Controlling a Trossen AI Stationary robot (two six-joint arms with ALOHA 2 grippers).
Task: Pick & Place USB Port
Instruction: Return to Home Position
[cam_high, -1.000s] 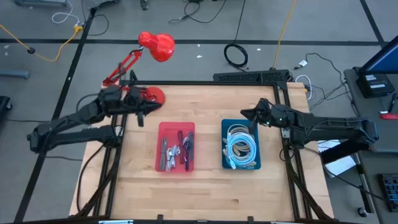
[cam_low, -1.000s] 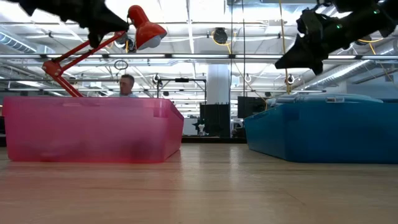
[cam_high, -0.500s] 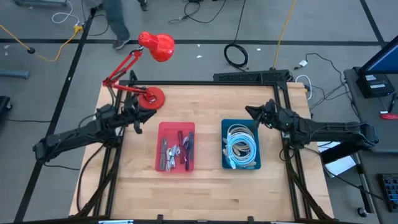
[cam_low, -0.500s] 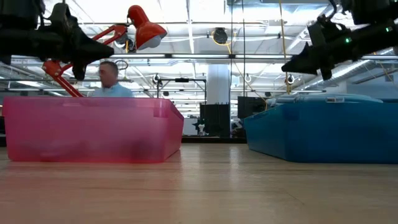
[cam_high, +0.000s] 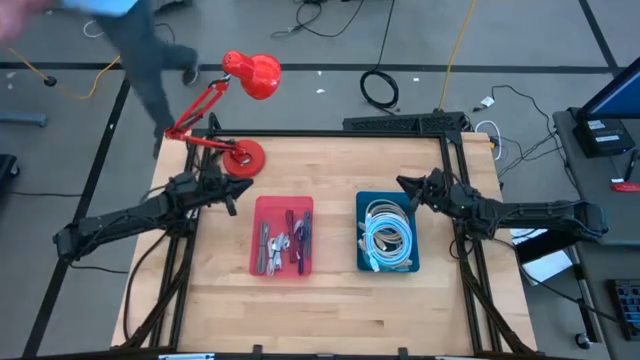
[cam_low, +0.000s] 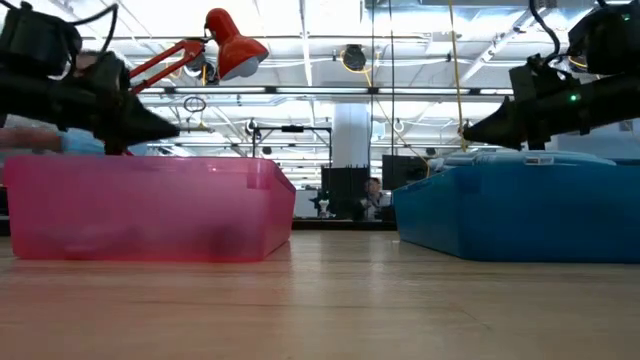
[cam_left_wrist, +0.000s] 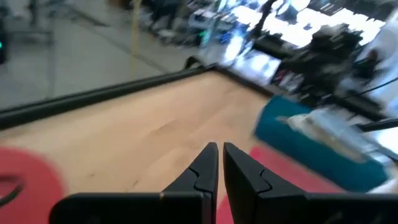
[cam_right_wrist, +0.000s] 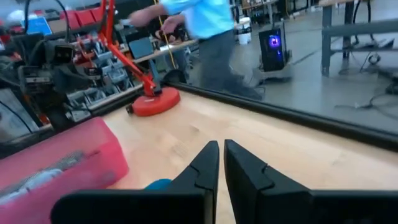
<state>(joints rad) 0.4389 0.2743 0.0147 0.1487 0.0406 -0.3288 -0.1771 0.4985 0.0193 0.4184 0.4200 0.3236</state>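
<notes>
A red bin (cam_high: 282, 235) in the middle of the table holds several small grey and dark USB pieces (cam_high: 285, 240); I cannot tell which of them is the USB port. To its right, a blue bin (cam_high: 386, 232) holds coiled white cables (cam_high: 385, 238). My left gripper (cam_high: 235, 190) hovers shut and bare off the red bin's far left corner, pointing level toward the right (cam_left_wrist: 221, 146). My right gripper (cam_high: 403, 183) hovers shut and bare by the blue bin's far right corner, pointing level toward the left (cam_right_wrist: 221, 144). In the low view both grippers (cam_low: 170, 128) (cam_low: 470, 132) stand a little above the bin rims.
A red desk lamp stands with its base (cam_high: 243, 157) on the table's far left corner, just behind my left gripper. Black frame rails (cam_high: 330, 135) run along the far edge and both sides. A person (cam_high: 130, 40) walks on the floor beyond the far left corner.
Both arms have sunk from high above the bins to just over rim height, and their grippers have tipped up from slanting down to level. Both stayed shut. A person has walked past beyond the table's far left corner.
</notes>
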